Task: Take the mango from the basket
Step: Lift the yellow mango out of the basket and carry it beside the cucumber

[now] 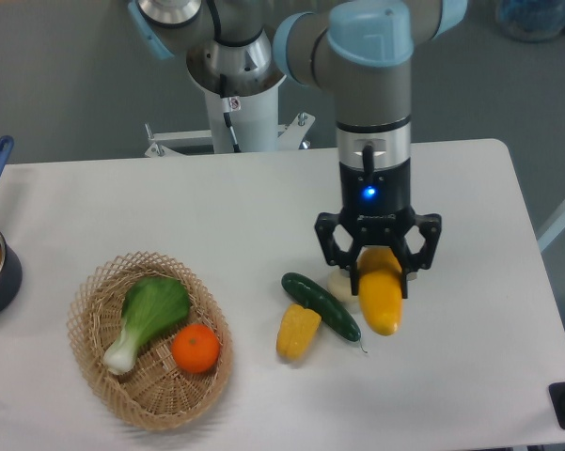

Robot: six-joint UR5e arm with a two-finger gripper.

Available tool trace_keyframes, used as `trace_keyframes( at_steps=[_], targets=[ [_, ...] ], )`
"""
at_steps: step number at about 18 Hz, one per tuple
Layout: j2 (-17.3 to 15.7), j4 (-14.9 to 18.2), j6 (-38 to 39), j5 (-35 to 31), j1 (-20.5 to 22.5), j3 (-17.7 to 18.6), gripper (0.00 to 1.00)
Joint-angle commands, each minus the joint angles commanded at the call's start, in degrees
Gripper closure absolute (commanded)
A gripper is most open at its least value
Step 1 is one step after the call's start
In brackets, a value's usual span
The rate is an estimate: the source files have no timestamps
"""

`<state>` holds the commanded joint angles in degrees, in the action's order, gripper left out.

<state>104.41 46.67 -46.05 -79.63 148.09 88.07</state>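
We see an evenly and brightly lit scene, with soft diffuse light from above that leaves the white tabletop point(470, 207) pale and nearly washed out, and only faint, short shadows under the mango point(380, 299) and the basket point(94, 299). A mild sheen shows on the glossy mango and on the arm's grey casing, and a small blue indicator glows on the wrist. The picture is slightly soft throughout and coarse in fine detail, such as the basket's weave.
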Motion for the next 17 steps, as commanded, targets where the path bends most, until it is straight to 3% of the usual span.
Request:
trace_keyframes(
  at_steps=[17],
  targets=[
    [-0.53, 0.00, 0.08, 0.00, 0.88, 1.41, 0.56]
  ],
)
